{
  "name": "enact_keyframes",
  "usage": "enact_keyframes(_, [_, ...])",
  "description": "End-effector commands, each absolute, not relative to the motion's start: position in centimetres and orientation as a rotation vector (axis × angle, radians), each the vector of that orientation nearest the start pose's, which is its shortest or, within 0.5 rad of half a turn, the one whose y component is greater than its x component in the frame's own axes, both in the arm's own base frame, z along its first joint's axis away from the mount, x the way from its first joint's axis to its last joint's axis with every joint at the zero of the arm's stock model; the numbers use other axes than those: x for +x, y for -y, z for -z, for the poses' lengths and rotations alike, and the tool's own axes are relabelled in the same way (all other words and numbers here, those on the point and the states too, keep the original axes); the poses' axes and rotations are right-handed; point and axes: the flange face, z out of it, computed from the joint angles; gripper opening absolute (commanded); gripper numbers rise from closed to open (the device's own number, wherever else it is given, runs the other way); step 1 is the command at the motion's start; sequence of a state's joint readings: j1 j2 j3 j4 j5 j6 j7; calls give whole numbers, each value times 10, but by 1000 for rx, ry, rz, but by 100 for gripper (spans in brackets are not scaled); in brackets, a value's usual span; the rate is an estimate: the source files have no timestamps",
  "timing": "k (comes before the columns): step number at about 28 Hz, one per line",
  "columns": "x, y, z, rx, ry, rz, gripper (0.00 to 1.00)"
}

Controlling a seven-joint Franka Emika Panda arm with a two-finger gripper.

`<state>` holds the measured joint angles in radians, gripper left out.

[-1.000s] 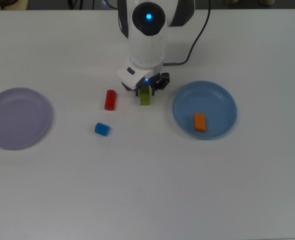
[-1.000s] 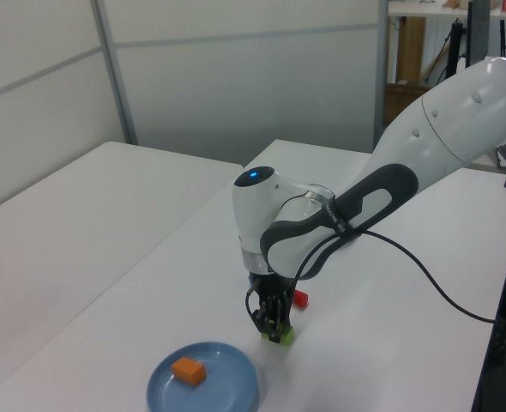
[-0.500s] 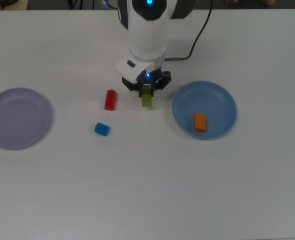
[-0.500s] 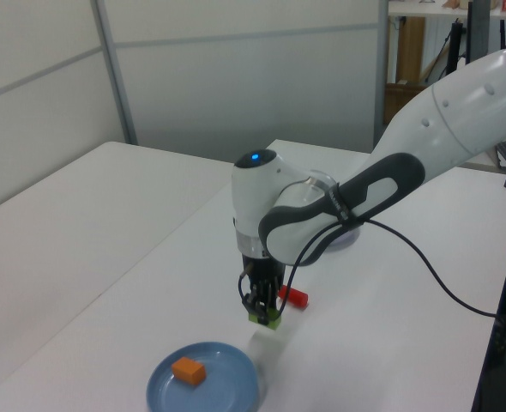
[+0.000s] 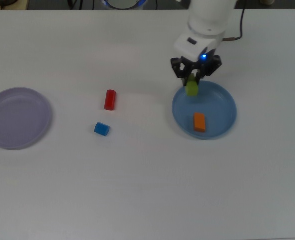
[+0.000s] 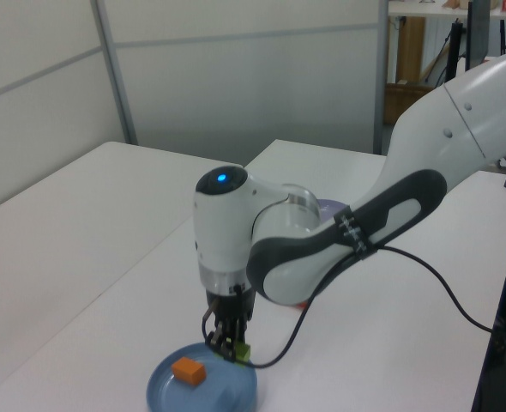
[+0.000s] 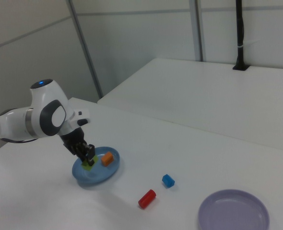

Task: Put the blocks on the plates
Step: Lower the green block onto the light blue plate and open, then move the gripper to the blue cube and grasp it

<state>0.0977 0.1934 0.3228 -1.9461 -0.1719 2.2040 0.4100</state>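
table (image 5: 147, 190) w/ two plates: lavender plate (image 5: 18, 118) at the top view's left, bare; blue plate (image 5: 204, 110) at its right, orange block (image 5: 200, 122) inside. gripper (image 5: 193, 80) over the blue plate's upper-left rim, jaws clamped on green bar (image 5: 192, 88), held level. nudge further in, lower, then release clear of orange. red block (image 5: 110, 99) & blue cube (image 5: 102, 129) wait on the table between the plates.

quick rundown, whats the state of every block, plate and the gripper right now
gripper: shut on the green block, over the blue plate's edge
green block: held in the gripper, not yet released
orange block: lying in the blue plate
blue plate: holds the orange block
red block: lying on the table
blue block: on the table
purple plate: empty
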Motion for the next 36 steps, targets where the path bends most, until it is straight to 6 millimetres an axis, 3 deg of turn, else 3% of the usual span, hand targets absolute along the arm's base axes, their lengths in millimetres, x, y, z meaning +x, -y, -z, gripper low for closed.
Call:
enact_keyframes(1, [566, -260, -373, -3208, 129, 165, 0])
enact_keyframes(5, [582, -272, -359, -3240, 64, 254, 0])
enact_keyframes(9, [591, -274, -362, -3230, 14, 277, 0])
enact_keyframes(12, [591, -275, -363, -3227, 12, 278, 24])
enact_keyframes(14, [591, -275, -364, -3228, 20, 282, 29])
enact_keyframes(15, [590, -276, -363, -3230, 27, 278, 40])
enact_keyframes(16, [590, -277, -363, -3230, 32, 278, 81])
enact_keyframes(17, [590, -277, -362, -3231, 30, 276, 100])
enact_keyframes(21, [587, -283, -354, -3246, 60, 269, 100])
enact_keyframes(27, [596, -274, -371, -3244, 27, 308, 100])
enact_keyframes(33, [630, -199, -392, -3295, -145, 272, 100])
enact_keyframes(34, [638, -171, -393, -3292, -158, 237, 100])
enact_keyframes(36, [645, -143, -400, -3268, -157, 217, 100])
